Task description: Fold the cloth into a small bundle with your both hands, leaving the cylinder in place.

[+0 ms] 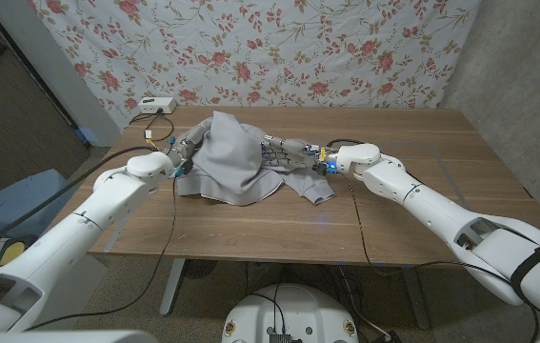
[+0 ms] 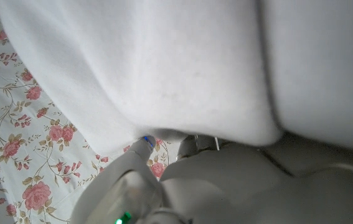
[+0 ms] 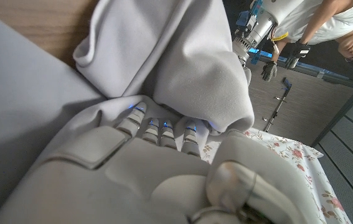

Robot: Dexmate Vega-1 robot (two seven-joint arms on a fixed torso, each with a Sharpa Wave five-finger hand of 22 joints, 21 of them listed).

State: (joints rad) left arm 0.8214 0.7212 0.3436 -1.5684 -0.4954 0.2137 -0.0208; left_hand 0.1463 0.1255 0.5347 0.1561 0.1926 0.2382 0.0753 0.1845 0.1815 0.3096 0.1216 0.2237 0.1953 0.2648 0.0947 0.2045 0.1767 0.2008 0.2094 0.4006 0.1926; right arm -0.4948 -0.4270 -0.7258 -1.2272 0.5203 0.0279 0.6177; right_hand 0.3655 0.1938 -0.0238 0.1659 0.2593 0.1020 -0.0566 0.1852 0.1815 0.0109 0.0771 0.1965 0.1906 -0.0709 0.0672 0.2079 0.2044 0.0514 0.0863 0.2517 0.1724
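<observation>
— Head view first: where is the cloth (image 1: 234,160)?

— Heaped near the middle of the wooden table (image 1: 422,224), toward the far side. It is grey, and its left part stands up in a peak while a flatter tail trails toward the right arm.

— And the hands?

— The left hand (image 1: 185,150) is pushed into the raised side of the heap from the robot's left; the right hand (image 1: 287,154) reaches into it from the other side, fingers lying against the cloth.

— Are they gripping it?

— On the right wrist view the right hand (image 3: 157,134) has its fingers (image 3: 131,117) against a thick roll of cloth (image 3: 182,68) (the hand is open, not gripping that fold). On the left wrist view the cloth (image 2: 182,62) hangs right across the left hand (image 2: 164,186), and one fingertip (image 2: 144,144) touches its lower edge; whether those fingers are closed on the fabric I cannot tell.

— Anything else around?

— A small white box (image 1: 151,105) with a cable sits at the far left corner of the table, before the flowered backdrop (image 1: 346,48). On the right wrist view a person (image 3: 325,25) stands beyond the table.
</observation>
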